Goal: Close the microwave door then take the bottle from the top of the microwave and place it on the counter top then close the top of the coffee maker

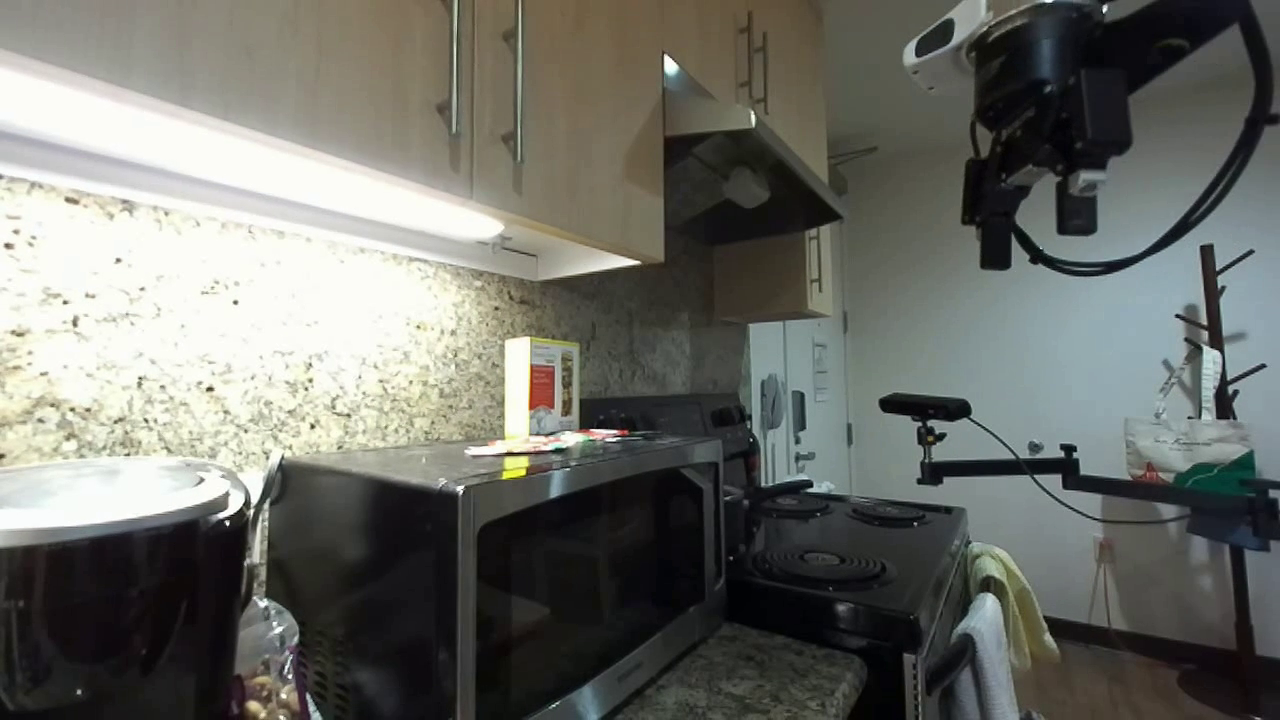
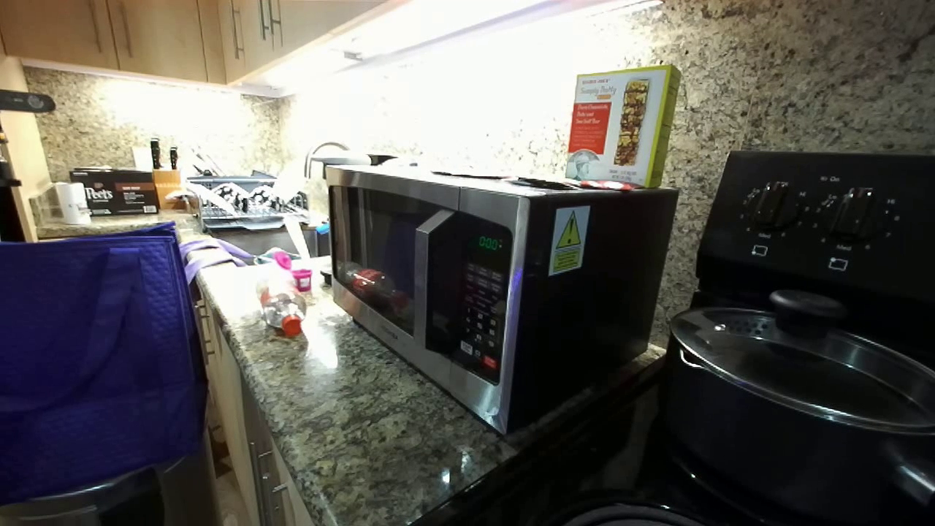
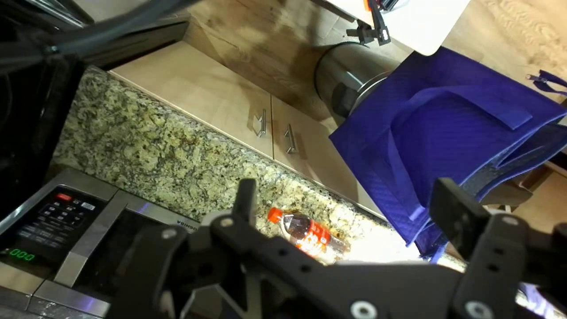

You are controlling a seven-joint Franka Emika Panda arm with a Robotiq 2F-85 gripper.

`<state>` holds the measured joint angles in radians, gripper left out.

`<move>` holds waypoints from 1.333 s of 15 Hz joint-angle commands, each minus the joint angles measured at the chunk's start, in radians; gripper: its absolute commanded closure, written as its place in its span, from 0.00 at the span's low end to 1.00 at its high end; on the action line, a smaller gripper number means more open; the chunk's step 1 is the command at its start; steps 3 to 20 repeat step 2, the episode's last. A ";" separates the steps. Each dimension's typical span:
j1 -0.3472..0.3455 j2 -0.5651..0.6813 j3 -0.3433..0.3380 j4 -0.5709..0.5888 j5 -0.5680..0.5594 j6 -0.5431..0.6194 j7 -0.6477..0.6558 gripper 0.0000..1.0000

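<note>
Orange-capped bottle [image 3: 312, 236] lies on its side on the counter top [image 2: 358, 416], before the closed microwave door [image 2: 383, 248]: likely its goal spot. Gripper [image 1: 1036, 225] hangs high, jaws spread, nothing between, presumably for clearance. Coffee maker top [image 1: 108, 495] looks lowered.

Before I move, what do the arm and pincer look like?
In an exterior view, the arm shows a white casing with a dark oval marking. The pincer is black, with two blocky fingers; the wrist view shows round silvery bolt heads on it. Black cabling loops alongside.
</note>
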<state>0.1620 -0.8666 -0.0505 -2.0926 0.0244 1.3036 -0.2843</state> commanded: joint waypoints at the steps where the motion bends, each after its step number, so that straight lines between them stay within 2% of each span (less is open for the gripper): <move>1: -0.009 0.007 0.004 0.005 0.004 -0.002 -0.004 0.00; 20: -0.009 0.008 0.005 0.005 0.004 -0.003 -0.004 0.00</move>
